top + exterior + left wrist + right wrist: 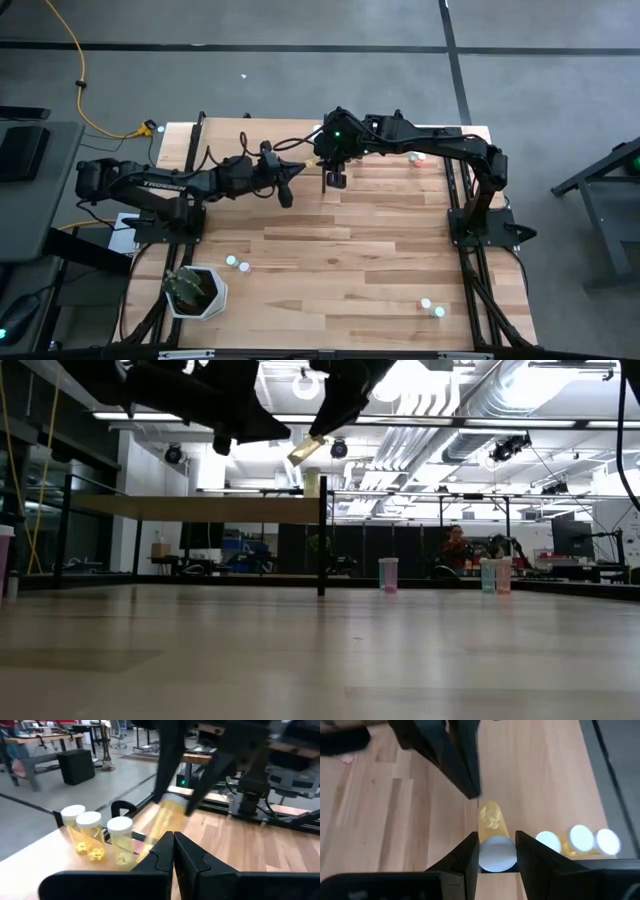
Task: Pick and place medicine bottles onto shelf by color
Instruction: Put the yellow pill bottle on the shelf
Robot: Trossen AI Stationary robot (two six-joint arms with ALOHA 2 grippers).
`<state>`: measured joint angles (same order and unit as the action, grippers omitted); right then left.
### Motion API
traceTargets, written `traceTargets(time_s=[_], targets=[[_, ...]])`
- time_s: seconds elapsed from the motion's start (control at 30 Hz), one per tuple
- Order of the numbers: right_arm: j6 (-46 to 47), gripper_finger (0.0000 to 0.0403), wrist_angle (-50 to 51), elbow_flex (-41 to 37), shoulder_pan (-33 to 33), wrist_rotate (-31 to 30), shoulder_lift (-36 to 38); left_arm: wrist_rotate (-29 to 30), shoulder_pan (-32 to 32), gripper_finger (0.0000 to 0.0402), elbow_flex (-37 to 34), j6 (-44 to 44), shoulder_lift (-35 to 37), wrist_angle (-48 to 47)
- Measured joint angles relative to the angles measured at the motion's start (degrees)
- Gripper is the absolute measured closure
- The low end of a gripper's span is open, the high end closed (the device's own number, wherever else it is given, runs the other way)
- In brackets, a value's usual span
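My right gripper (495,870) is shut on a yellow medicine bottle (491,822) with a white cap, held in the air over the table's far middle. The bottle also shows tilted in the low view (305,452). My left gripper (173,840) is shut and empty, its tips just short of the bottle's free end. The light-wood shelf (200,508) stands raised at the far left. Three yellow bottles (90,832) stand upright in a row near the shelf's edge. My right gripper pinches the yellow bottle at its white cap end (495,854) between its two fingers. The fingers slant down from the table's right side. The bottle's body sticks out forward past the fingertips. It is tilted and lifted clear of the table and the shelf.
Two bottles (237,264) stand at the near left beside a white pot with a plant (195,290). Two more bottles (431,307) stand at the near right and two (415,158) at the far right. Black frame posts (322,535) carry the shelf.
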<state>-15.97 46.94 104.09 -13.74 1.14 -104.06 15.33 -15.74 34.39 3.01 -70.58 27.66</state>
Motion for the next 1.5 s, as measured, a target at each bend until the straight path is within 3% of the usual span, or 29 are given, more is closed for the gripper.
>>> traceTargets(time_s=[0.17, 0.9, 1.27, 1.5], targets=[[0.64, 0.0300, 0.00, 0.00, 0.09, 3.70, -0.03, 0.09, -1.51, 0.0401, 0.00, 0.83, -1.45, -0.02], [0.47, 0.0300, -0.98, 0.04, 0.26, -0.74, -0.03, -2.89, -2.00, 0.0401, 0.00, 1.33, -1.85, -0.94], [0.49, 0.0300, 2.67, 0.04, 0.26, -0.59, -0.03, 2.27, -2.00, 0.0401, 0.00, 0.94, -1.80, -0.04], [0.49, 0.0300, 1.00, 0.04, 0.26, 0.55, -0.03, 0.28, -2.00, 0.0401, 0.00, 2.37, -1.80, -0.04]])
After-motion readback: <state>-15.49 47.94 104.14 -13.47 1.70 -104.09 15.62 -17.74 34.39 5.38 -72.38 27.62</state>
